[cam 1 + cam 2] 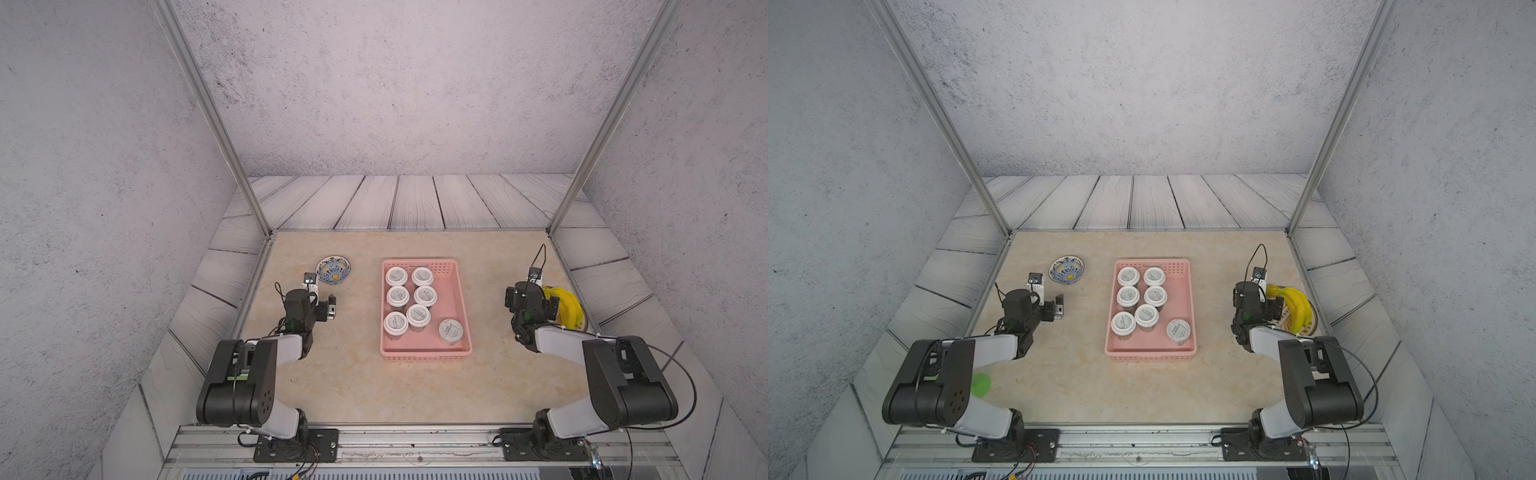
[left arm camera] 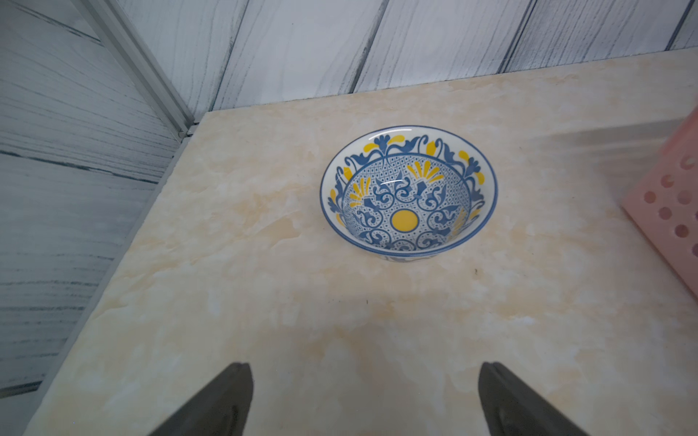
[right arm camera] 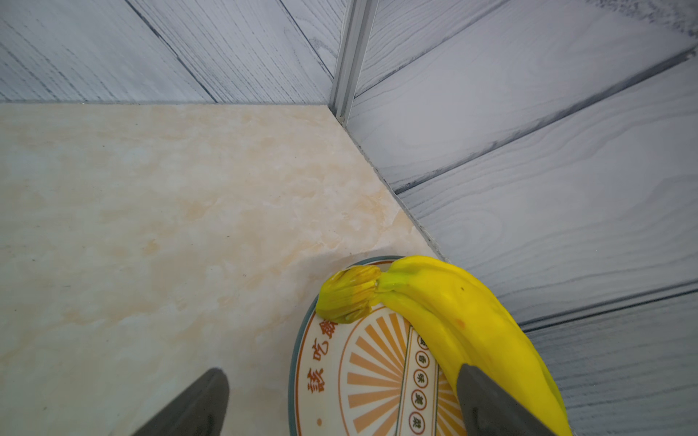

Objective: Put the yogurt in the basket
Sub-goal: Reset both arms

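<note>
At frame left the left pincer (image 2: 364, 400) gapes empty over the glossy beige marbled table (image 1: 340, 382), near a glazed blue-and-yellow patterned bowl (image 1: 333, 269). Centre: seven small round white-lidded yogurt cups (image 1: 397, 296) sit inside the perforated pink plastic basket (image 1: 455, 307). At right, the right pincer (image 3: 343, 404) spreads empty above smooth yellow bananas (image 3: 464, 317) on a printed round plate (image 3: 377, 362)
</note>
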